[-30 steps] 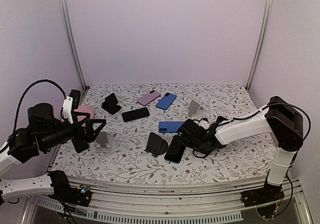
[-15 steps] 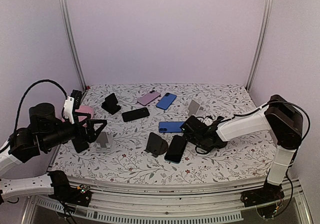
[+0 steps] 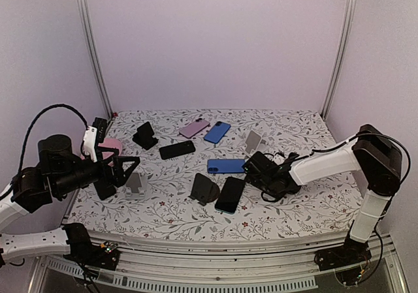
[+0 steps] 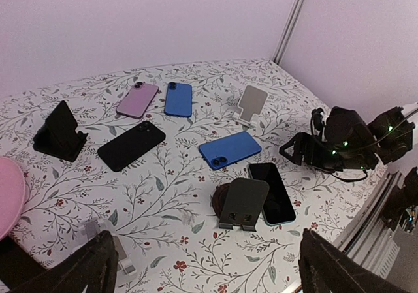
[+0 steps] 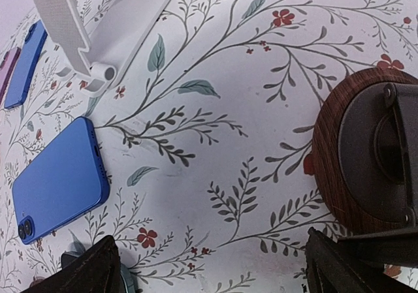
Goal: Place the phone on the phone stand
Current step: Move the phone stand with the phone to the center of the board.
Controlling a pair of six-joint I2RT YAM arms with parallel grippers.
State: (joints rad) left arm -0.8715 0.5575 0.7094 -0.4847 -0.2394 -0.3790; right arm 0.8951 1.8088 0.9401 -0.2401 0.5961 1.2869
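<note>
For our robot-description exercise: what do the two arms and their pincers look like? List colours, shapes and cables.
The left arm has black rounded joints, white links and a looping black cable. The right arm has white links and bulky black joints. The left pincer and right pincer are black and two-fingered.

Near the front of the table [image 3: 294, 208], about midway across, stands a phone stand [image 3: 204, 188], with a phone [image 3: 230, 194] lying flat just to its right. Behind them lies a second phone [image 3: 224, 166], and further back and left a third phone [image 3: 177, 150]. A fourth phone [image 3: 194, 128] and a fifth phone [image 3: 216, 132] lie side by side at the back. A second stand [image 3: 144, 136] sits left of those, and a third stand [image 3: 254, 141] sits to their right. The right gripper [image 3: 253, 168] is near the front phone's right side. At the left edge, the left gripper [image 3: 127, 169] hangs by a small stand [image 3: 135, 183], with a disc [image 3: 108, 144] behind it.
</note>
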